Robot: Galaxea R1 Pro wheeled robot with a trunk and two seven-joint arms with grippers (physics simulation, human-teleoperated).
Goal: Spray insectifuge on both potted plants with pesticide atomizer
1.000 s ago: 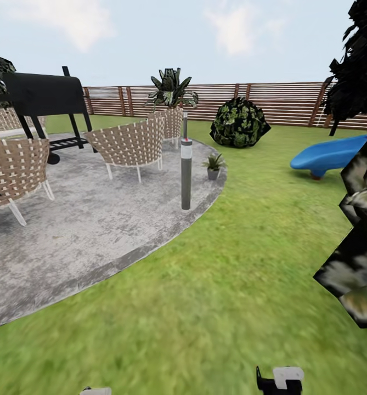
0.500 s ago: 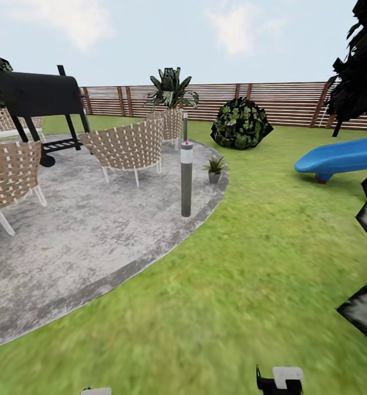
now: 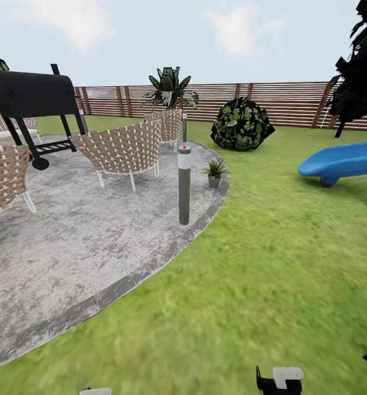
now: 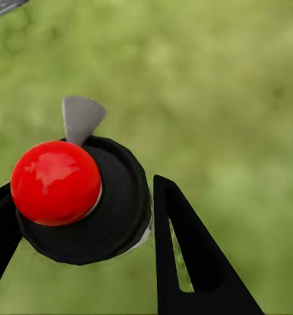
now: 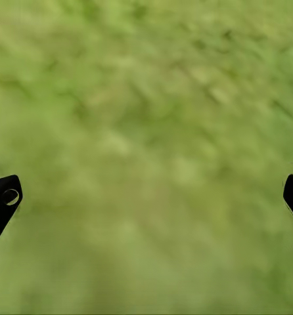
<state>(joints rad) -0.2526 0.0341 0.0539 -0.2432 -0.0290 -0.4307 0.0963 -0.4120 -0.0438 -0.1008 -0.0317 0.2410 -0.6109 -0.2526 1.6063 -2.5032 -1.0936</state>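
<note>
In the left wrist view my left gripper [image 4: 81, 203] is shut on the pesticide atomizer [image 4: 113, 216], seen end-on as a dark round body with a glossy red knob and a grey spout, above blurred grass. My right gripper [image 5: 146, 197] is open over bare lawn, its black fingertips [image 5: 2, 200] far apart with nothing between them. One small potted plant [image 3: 214, 171] in a grey pot stands at the far rim of the round grey patio [image 3: 84, 247], several metres ahead in the garden.
A grey post [image 3: 184, 184] with a red-dotted top rises near the patio edge. Woven chairs [image 3: 125, 149] and a black grill [image 3: 32, 96] stand on the patio. A round dark bush [image 3: 242, 124], a blue slide [image 3: 342, 162] and a brown slatted fence [image 3: 282, 101] lie beyond. Lawn stretches ahead and right.
The whole head view has shifted: patio furniture slides left and nearer, and the dark foliage at the right edge has almost left the picture. Both grippers hold as before.
</note>
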